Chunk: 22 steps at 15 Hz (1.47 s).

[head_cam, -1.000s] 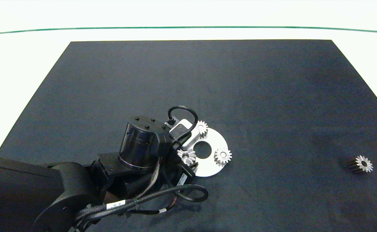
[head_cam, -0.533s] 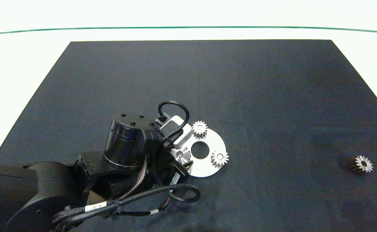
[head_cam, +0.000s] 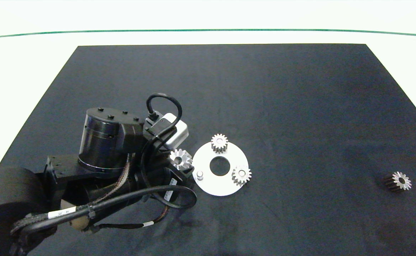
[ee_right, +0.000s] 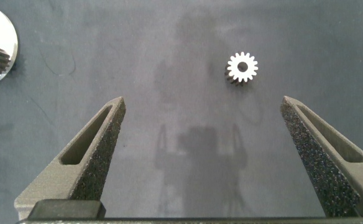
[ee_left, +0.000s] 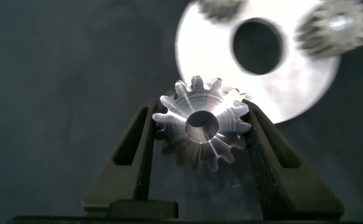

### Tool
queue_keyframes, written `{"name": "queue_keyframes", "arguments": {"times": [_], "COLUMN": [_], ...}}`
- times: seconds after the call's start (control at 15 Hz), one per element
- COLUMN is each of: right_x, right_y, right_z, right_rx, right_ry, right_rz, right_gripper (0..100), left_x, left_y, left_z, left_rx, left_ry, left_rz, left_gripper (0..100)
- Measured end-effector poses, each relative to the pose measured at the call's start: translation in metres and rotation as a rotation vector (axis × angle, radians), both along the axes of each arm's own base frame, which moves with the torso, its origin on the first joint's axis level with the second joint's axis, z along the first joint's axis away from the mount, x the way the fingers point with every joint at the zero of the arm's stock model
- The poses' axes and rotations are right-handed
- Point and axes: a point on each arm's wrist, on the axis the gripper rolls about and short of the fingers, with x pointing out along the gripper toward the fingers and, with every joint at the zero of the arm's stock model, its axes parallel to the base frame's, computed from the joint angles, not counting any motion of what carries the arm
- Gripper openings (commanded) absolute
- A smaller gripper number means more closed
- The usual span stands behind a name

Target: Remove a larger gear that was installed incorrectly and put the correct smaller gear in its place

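While spread across most of the table, dark mat [head_cam: 264, 89] carries everything, white tabletop [head_cam: 22, 71] showing round its edges with a thin green line [head_cam: 208, 30] along the far side. Coming in from the left edge, left arm [head_cam: 51, 192], bulky black thing with looped cables [head_cam: 165, 199], sits just to the left of the plate. Next down in size, round silver plate [head_cam: 225, 186] with a big centre hole [head_cam: 219, 167], lying flat near the middle of the mat. Then left gripper [ee_left: 200, 127], fingers [ee_left: 138, 149] clamped on the larger gear [ee_left: 200, 124], star-toothed one, held clear just beside the plate's left rim, not touching it as far as can be told; same gear shows up in the head view too [head_cam: 181, 159]. On the plate, two small gears [head_cam: 219, 143] [head_cam: 241, 174], one at the far edge, one at the right edge, plus a bare little peg [head_cam: 200, 174] on the left side. Right gripper [ee_right: 212, 149] hanging over the mat well off to the right, fingers wide apart, nothing between them. Smaller gear [head_cam: 400, 180] lying loose on the mat way over near the right edge, well apart from the plate, and visible beyond the right gripper's fingers [ee_right: 242, 67].
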Motion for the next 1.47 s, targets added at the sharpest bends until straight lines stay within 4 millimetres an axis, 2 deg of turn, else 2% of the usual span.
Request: {"name": "queue_keyframes", "arguments": {"times": [0.27, 0.8, 1.07, 1.47], "right_x": [-0.003, -0.005, -0.005, -0.005], "right_y": [0.0, -0.002, -0.002, -0.002], "right_z": [-0.002, -0.003, -0.003, -0.009], "right_rx": [-0.002, -0.002, -0.002, 0.0], "right_ry": [-0.005, -0.008, -0.007, 0.012], "right_rz": [-0.006, -0.035, -0.046, -0.048], "right_gripper": [100, 100, 100, 100], "left_x": [0.001, 0.016, 0.016, 0.014], "left_y": [0.029, 0.1, 0.114, 0.119], "left_z": [0.006, 0.011, 0.003, -0.01], "left_rx": [0.051, 0.115, 0.125, 0.118], "left_ry": [0.0, 0.043, 0.081, 0.133], "left_rz": [0.097, 0.391, 0.448, 0.468], "left_gripper": [28, 28, 28, 28]}}
